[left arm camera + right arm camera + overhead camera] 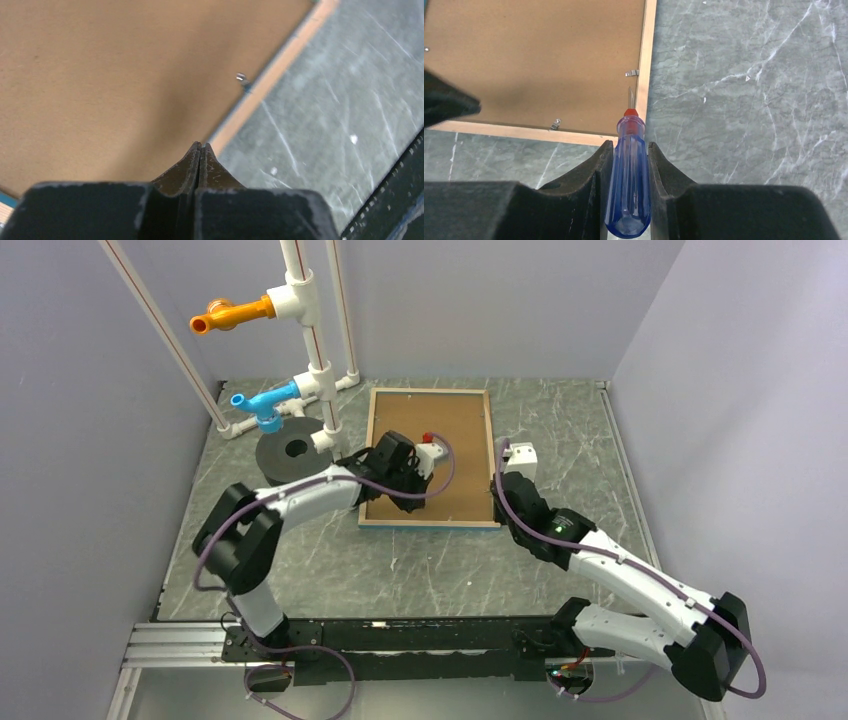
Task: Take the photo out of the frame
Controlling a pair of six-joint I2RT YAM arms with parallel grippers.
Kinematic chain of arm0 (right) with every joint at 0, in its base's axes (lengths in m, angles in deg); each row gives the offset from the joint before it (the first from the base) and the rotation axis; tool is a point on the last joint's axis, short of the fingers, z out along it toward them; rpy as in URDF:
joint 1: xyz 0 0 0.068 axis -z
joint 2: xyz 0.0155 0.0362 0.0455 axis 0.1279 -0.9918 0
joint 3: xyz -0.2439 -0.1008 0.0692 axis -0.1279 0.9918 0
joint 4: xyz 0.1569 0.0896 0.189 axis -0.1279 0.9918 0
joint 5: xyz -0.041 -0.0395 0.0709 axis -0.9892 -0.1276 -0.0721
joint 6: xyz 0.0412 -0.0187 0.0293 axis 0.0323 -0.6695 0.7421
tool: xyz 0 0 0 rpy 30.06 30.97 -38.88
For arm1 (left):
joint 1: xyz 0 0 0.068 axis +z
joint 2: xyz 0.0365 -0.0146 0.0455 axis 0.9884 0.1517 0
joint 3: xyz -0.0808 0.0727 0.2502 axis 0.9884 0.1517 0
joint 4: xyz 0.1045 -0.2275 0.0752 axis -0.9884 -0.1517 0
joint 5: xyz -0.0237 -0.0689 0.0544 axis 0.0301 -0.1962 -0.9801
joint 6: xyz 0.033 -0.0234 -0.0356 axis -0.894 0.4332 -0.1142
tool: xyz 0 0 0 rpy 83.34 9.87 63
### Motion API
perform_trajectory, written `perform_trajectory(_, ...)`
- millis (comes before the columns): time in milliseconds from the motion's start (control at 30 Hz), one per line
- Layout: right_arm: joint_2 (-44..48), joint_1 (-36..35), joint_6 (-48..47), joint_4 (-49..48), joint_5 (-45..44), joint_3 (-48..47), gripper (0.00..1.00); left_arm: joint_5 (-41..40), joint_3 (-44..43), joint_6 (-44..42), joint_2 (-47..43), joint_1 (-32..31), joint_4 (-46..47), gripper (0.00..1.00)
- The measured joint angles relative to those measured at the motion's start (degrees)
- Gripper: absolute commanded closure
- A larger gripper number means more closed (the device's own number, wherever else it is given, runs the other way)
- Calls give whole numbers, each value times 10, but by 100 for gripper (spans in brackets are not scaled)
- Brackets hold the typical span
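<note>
The frame lies face down on the table, its wood rim and the brown backing board facing up. The photo is hidden beneath the board. My left gripper hovers over the board's near left part, shut with nothing between its fingers; its tips point at the board close to the rim. My right gripper is shut on a blue-handled screwdriver, whose blade points at the rim near the frame's near right corner. Small metal clips sit on the rim.
A white pipe stand with an orange fitting and a blue fitting rises at the back left. A black disc lies at its foot, just left of the frame. Grey walls enclose the table.
</note>
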Motion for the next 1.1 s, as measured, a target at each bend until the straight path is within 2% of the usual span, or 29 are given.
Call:
perform_trajectory(200,29,0,0,-5,5,13,100,27,-52,45,93,42,-10,100)
perform_trajectory(433,31,0,-4,-9,5,16,100,39,-46,67,110,23,-15,100)
perform_trajectory(667,31,0,-6,-20,4,29,100,7,-48,64,115,-10,-19,100)
perform_trajectory(1100,0,-1,-8,-59,-1,52,100,-6,-73,64,127,-16,-47,100)
